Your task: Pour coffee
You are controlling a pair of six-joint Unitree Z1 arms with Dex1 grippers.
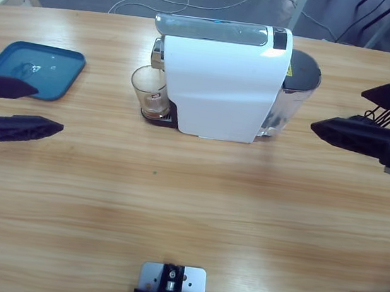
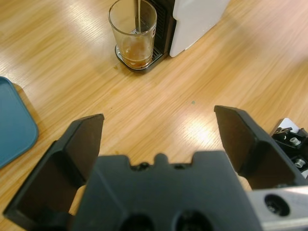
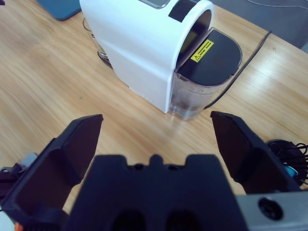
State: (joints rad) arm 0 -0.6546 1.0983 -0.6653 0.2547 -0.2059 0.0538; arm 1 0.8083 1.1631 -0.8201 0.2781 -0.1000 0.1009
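Coffee (image 1: 157,110) pooled shallow in clear glass (image 1: 149,92) under white machine (image 1: 221,78) spout, on bench (image 1: 186,216). High view: left tool (image 1: 41,108) released, empty, glass ahead and well apart; right tool (image 1: 338,110) released, empty, machine between it and glass. Left nearer. Left wrist view: glass (image 2: 133,32) upright, axis vertical, mouth up, straight ahead of left tool (image 2: 159,139), thin stream falling in. Right wrist view: right tool (image 3: 156,139) faces machine's water tank (image 3: 204,77); glass mostly hidden.

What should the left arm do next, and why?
Probably wait, left gripper open and clear of the glass. A thin stream is falling into it from the coffee machine, and the coffee only covers the bottom, so reaching in now seems early.
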